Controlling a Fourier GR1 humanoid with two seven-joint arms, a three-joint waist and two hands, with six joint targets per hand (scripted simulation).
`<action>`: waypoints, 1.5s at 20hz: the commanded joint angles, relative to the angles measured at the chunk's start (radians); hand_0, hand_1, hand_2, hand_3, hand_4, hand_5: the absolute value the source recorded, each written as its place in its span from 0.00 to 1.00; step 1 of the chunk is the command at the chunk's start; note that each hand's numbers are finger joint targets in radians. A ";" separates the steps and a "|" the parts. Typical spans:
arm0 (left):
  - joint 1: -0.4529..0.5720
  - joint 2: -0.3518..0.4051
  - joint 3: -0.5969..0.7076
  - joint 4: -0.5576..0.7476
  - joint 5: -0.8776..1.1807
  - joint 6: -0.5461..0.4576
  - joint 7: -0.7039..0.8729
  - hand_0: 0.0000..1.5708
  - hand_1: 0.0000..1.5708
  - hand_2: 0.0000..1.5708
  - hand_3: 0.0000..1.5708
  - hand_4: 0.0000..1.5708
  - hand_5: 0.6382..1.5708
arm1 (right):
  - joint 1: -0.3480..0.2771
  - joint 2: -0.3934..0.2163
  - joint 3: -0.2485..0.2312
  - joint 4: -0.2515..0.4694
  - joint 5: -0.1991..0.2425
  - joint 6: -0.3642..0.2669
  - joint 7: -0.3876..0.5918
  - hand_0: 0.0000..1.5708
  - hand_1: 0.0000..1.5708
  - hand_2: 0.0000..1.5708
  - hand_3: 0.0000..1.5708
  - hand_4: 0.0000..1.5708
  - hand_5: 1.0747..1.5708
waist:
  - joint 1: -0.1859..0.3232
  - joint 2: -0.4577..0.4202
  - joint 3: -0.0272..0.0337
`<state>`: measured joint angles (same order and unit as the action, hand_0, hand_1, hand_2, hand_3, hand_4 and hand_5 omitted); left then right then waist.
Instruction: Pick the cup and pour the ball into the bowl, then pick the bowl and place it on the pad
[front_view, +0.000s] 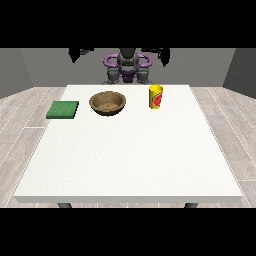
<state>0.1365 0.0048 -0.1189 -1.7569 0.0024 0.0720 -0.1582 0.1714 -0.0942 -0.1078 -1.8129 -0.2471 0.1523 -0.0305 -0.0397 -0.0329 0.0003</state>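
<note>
A yellow cylindrical cup with a red mark on its side is standing upright on the large white counter, near the far edge and a little toward the right-hand edge. A round brown wooden bowl is sitting near the far edge around the middle, well apart from the cup. A flat green square pad is lying by the far left corner, near the bowl without touching it. The ball is not showing. The hand at the view's left and the hand at the view's right are hanging raised beside the robot, away from the counter; whether their fingers are apart or together I cannot tell.
</note>
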 joint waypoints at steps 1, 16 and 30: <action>-0.033 0.022 0.035 0.096 -0.006 -0.027 -0.123 0.00 0.00 0.00 0.00 0.00 0.92 | -0.031 -0.057 -0.096 0.121 -0.055 0.097 -0.131 0.00 0.00 0.00 0.00 0.21 1.00 | 0.003 0.073 -0.0001; -0.353 0.017 0.160 0.601 -0.045 0.062 -0.365 0.00 0.00 0.00 0.00 0.00 0.87 | -0.155 -0.100 -0.137 0.343 -0.014 0.186 -0.263 0.00 0.00 0.00 0.00 0.15 1.00 | -0.044 0.128 -0.0005; -0.481 0.025 0.271 0.967 -0.131 0.315 -0.693 0.83 0.83 1.00 1.00 0.73 0.99 | -0.186 -0.195 -0.221 0.366 -0.103 0.318 -0.316 0.00 0.00 0.00 0.00 0.14 1.00 | -0.159 0.282 -0.0008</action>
<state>-0.3167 0.0366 0.1391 -0.8629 -0.0851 0.2906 -0.7620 -0.0047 -0.2669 -0.3041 -1.4615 -0.3298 0.4389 -0.3211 -0.1717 0.2012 0.0000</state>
